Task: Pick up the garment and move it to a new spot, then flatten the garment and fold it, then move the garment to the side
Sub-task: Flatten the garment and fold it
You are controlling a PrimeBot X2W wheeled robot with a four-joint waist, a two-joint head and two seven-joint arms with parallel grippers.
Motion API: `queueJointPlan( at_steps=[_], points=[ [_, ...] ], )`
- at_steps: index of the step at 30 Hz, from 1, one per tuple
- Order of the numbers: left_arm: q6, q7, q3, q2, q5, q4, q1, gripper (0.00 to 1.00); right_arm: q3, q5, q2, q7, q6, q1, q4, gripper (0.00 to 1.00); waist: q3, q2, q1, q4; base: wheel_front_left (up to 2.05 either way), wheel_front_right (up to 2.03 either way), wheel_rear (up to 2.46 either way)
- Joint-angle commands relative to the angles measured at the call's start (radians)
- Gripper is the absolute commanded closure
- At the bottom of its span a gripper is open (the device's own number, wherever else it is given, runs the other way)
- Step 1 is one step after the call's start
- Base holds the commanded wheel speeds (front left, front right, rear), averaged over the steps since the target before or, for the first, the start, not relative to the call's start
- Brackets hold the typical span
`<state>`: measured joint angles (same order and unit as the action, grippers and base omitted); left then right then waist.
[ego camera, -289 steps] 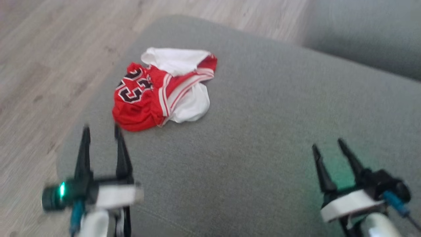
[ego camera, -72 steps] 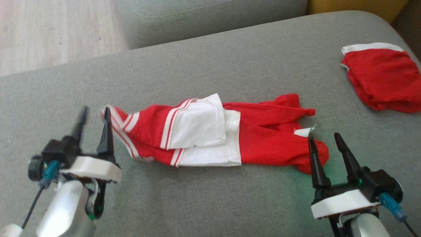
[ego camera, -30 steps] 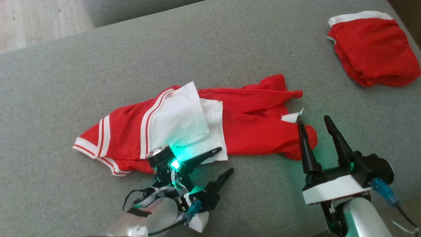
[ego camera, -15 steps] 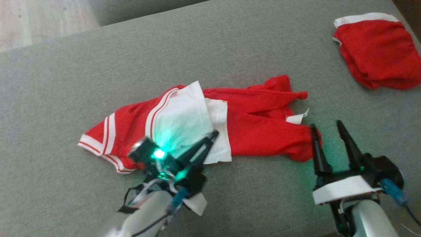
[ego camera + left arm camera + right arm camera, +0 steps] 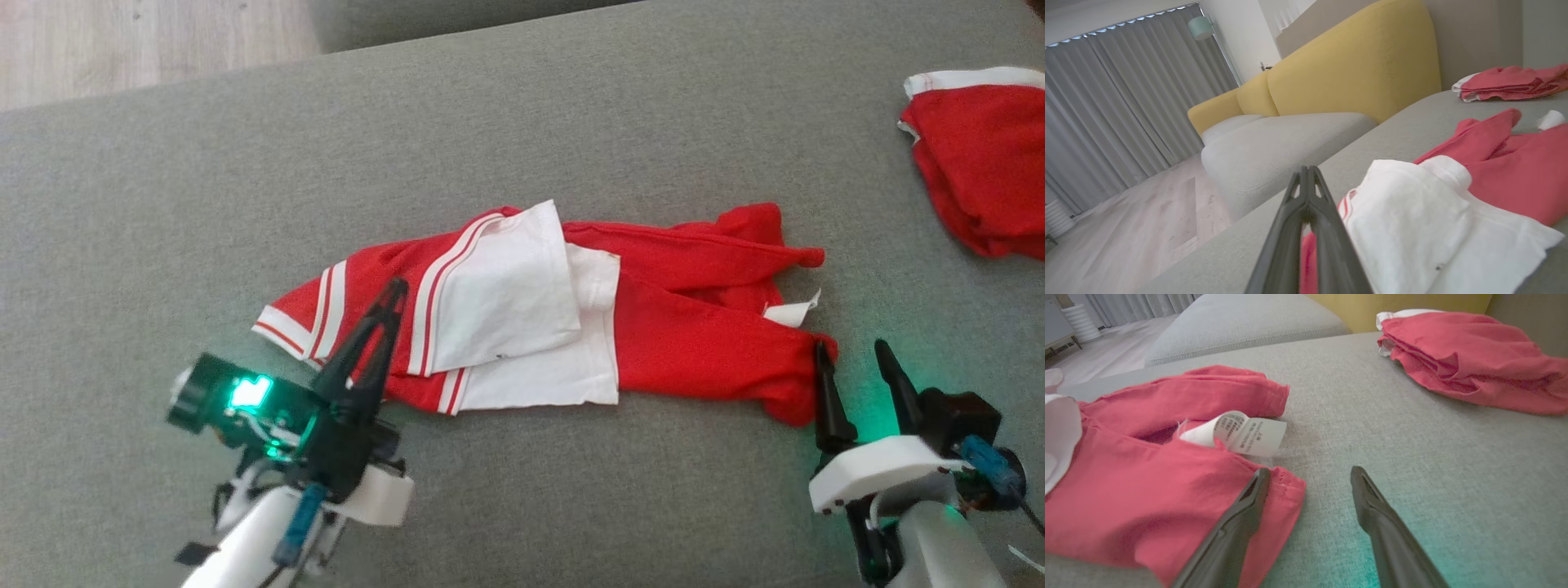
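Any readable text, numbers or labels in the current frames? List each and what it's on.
Several printed lines on the white care label of the red garment: too small and blurred to read.
Nothing else carries readable text.

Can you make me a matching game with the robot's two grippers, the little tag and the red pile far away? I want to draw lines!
Things:
1. left gripper
2. right gripper
3. tag
4. folded red pile

Matches:
A. white, poking out of the red and white garment
B. fingers spread apart
C. at the far right of the grey sofa
D. fingers pressed together

Right pairs: 1-D, 2-B, 3-A, 4-C.
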<state>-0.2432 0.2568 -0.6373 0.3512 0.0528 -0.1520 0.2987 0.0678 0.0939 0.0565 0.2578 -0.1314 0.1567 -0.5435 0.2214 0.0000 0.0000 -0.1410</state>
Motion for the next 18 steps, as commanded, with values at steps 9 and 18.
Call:
queueJointPlan(
  at_steps=[9, 18],
  points=[
    [0.076, 0.005, -0.007, 0.063, 0.007, 0.138, 0.002, 1.00, -0.026, 0.010, 0.035, 0.004, 0.001, 0.062, -0.079, 0.00, -0.001, 0.0000, 0.0000, 0.011, 0.00, 0.00, 0.00],
    [0.225, -0.028, -0.230, -0.069, -0.085, -0.090, 0.106, 0.00, -0.089, 0.040, 0.049, 0.004, 0.001, 0.098, -0.159, 0.00, 0.014, 0.0000, 0.0000, 0.004, 0.00, 0.00, 0.00]
  ],
)
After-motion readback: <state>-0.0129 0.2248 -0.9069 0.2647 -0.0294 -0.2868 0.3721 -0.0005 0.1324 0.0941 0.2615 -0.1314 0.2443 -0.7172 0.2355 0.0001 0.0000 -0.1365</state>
